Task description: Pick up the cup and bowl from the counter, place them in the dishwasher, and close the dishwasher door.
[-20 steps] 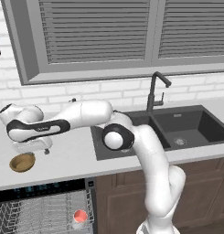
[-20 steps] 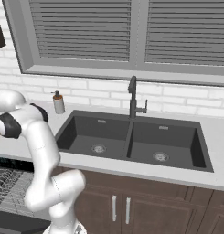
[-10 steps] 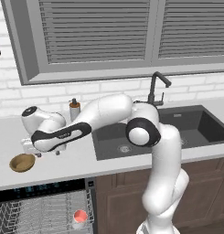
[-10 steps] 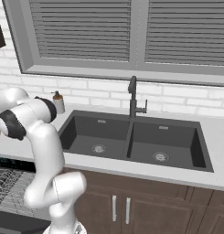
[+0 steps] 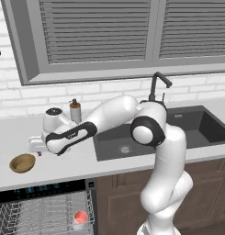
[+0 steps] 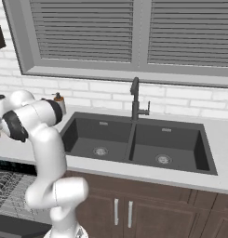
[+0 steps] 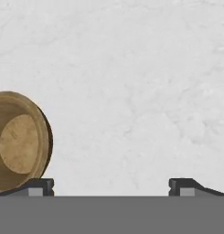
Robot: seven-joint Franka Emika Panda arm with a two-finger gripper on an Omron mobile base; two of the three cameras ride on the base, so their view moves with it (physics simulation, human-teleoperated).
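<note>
The brown wooden bowl (image 5: 22, 163) sits upright on the light counter (image 5: 63, 167), left of the sink. My gripper (image 5: 37, 151) hangs open just above the counter, right of the bowl and slightly behind it. In the hand view the bowl (image 7: 19, 141) lies at the left edge, beside one fingertip (image 7: 40, 186), and bare counter (image 7: 131, 91) spans the gap of the gripper (image 7: 111, 187). The white cup (image 5: 79, 217) with its pink inside stands in the wire rack of the open dishwasher (image 5: 40, 189). Its dark door (image 6: 15, 226) is let down at the lower left.
A grey soap dispenser (image 5: 75, 110) stands at the back of the counter, behind my forearm. The dark double sink (image 6: 134, 139) and black faucet (image 6: 135, 97) lie to the right. Brown cabinets (image 6: 124, 211) run under the sink. The pulled-out rack (image 6: 8, 188) juts in front of the counter.
The hand has come right and down from above the bowl to low over the counter beside it. The elbow swung right. The gripper stays open, and bowl and cup have not moved.
</note>
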